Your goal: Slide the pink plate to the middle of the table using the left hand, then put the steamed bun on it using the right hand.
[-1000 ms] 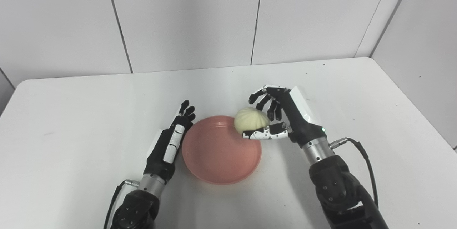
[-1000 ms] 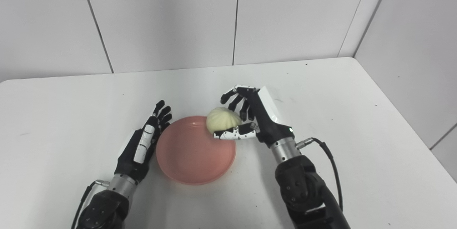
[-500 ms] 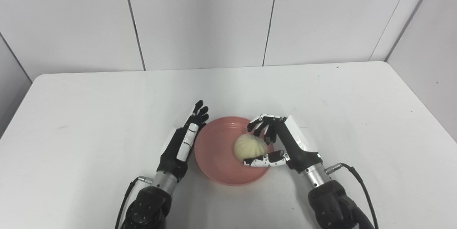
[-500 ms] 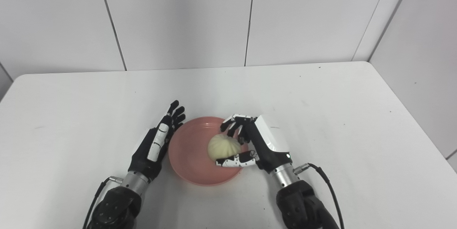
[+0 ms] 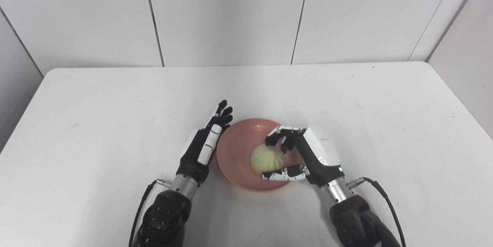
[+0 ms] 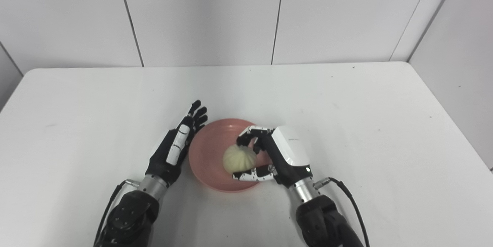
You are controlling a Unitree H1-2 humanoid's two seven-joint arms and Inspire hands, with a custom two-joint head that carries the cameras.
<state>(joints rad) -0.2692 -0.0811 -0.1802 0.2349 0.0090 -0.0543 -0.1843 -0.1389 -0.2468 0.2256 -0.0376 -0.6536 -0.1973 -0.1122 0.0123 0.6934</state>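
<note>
Cupping the bun (image 5: 266,159) over the pink plate (image 5: 235,162), right hand (image 5: 308,158) grasping it, left hand (image 5: 204,147) flat, fingers spread, beside the rim.

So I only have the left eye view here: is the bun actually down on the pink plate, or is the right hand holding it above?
Observer: In the right eye view the steamed bun sits low inside the pink plate, with the right hand closed round it, thumb on the near side. I cannot tell whether the bun touches the plate.
Operator: And the left hand, is it gripping the plate?
Observer: No. From that side the left hand is open with its fingers straight, and its edge lies along the plate's left rim. I see no gap between them.
</note>
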